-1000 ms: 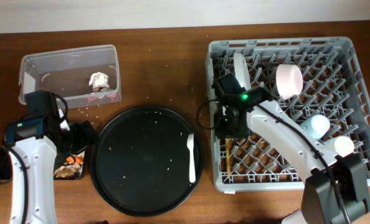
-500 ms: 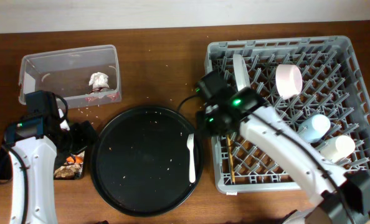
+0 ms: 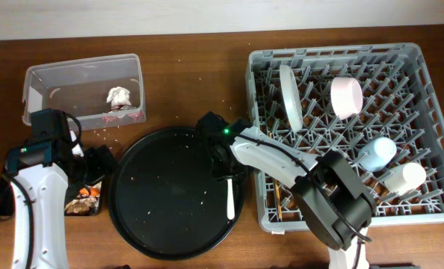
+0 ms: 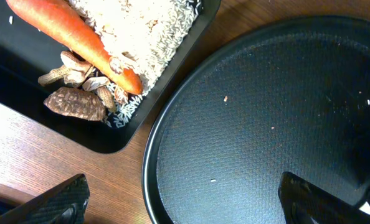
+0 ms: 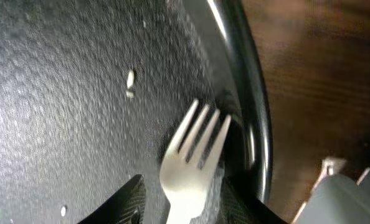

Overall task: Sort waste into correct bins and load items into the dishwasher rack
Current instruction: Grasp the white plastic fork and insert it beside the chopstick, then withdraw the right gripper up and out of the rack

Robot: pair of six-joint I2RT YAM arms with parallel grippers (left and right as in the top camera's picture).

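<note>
step in hand, as judged: pick up the white plastic fork point(image 5: 188, 168) for the dishwasher rack point(image 3: 341, 52). the fork lies on the right side of the round black tray point(image 3: 162, 217), tines toward the far edge, tight against the raised rim. right gripper point(image 3: 225, 166) is low over the tine end, jaws parted with one finger on each side of the fork's neck; no squeeze shows, so it grasps nothing yet. left gripper point(image 4: 185, 205) hangs spread wide and empty above the gap between the shallow black tray point(image 4: 104, 140) and the round tray. to do it well: close on the neck just below the tines, centred. keep the right-hand finger clear of the rim so it cannot wedge. lift straight up before swinging right to the rack. the fork is thin and light, and likely to twist if pinched off-centre. count: fork 1, on the round tray. in the rack: white plate point(image 3: 289, 93) 1, upright. pink bowl point(image 3: 347, 97) 1. light blue cup point(image 3: 377, 153) 1. small white cup point(image 3: 404, 177) 1. chopstick point(image 3: 278, 196) 1, along the near left side. bins 2. clear tub point(image 3: 84, 66) holds 1 paper wad point(image 3: 119, 96). black tray holds 1 carrot piece point(image 4: 73, 40) and 1 heap of beige scraps point(image 4: 147, 31).
</note>
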